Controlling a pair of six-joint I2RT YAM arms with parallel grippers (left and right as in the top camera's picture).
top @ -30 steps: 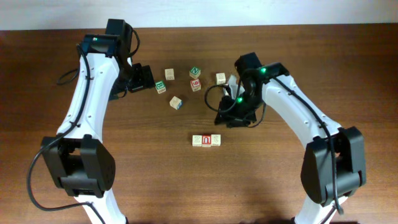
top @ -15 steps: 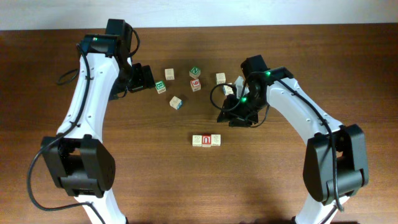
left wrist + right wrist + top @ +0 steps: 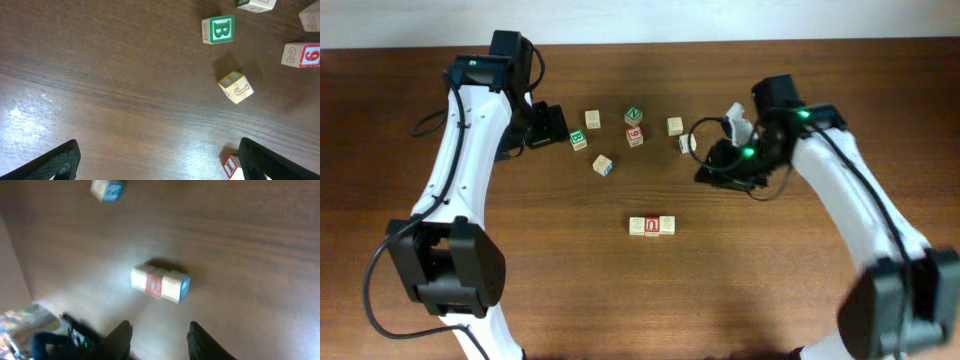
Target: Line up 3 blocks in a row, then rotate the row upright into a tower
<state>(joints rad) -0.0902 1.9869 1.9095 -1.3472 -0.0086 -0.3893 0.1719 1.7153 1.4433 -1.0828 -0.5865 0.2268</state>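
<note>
Dark wood table (image 3: 770, 290), pale wall strip along far edge. Nearest the bases: the 3 blocks (image 3: 651, 226), touching in a short row, flat on the wood. Red-letter face in the middle, blue face on one end per right wrist view. Not gripped, nothing touching them.

Further out, off to the row's right: right gripper (image 3: 159, 327), up off the wood, viewing the row on a slant. Fingers part-spread, nothing btwn them. Further back on the left side: left gripper (image 3: 159, 146), fingers spread wide, empty, well apart from the row.

Beyond: loose J cube (image 3: 236, 87), green B cube (image 3: 218, 30), red 6 cube (image 3: 300, 55), a few more at the back. None part of the job.

Judged step: btwn grips, row lying free. Can't tell how much turn is done or left. Next move prob. calls for bringing right gripper down over the row, fingers either side of its long faces, closing w/o splitting the three, then turning them as one unit.
</note>
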